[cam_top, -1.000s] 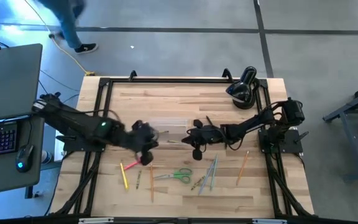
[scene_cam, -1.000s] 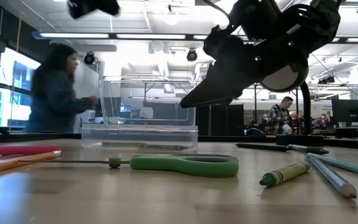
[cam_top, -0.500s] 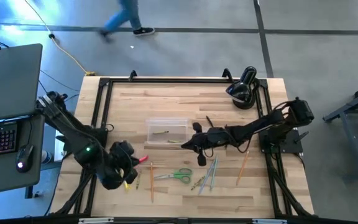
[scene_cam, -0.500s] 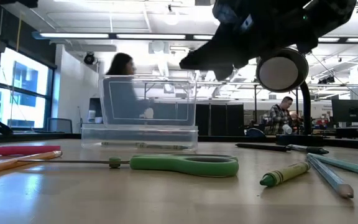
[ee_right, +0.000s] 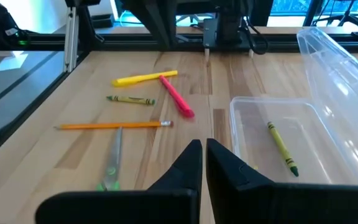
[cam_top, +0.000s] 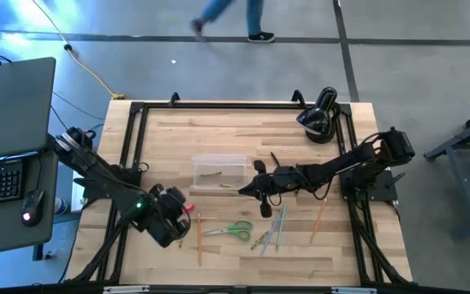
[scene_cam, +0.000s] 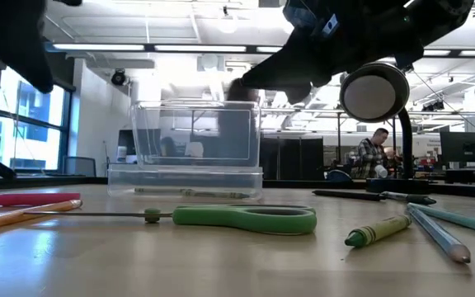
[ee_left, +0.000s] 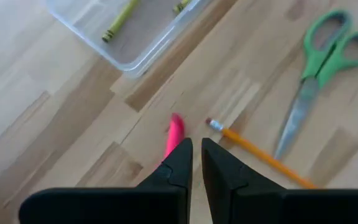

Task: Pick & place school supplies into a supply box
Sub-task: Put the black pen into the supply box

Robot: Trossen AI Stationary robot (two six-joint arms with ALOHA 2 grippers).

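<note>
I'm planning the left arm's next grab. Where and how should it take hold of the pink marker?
Probably mid-barrel, from straight above. The pink marker lies flat on the table, so only its long sides offer a pinch; set the fingers across its length. Its far tip touches the yellow marker, so stay clear of that end. The left gripper, nearly shut, must open first.

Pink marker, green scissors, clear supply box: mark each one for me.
pink marker (ee_right: 178,96), right wrist view, mid-barrel.
green scissors (ee_left: 328,46), left wrist view, on the handle loops.
supply box (cam_top: 219,172), high view, on its clear floor.
</note>
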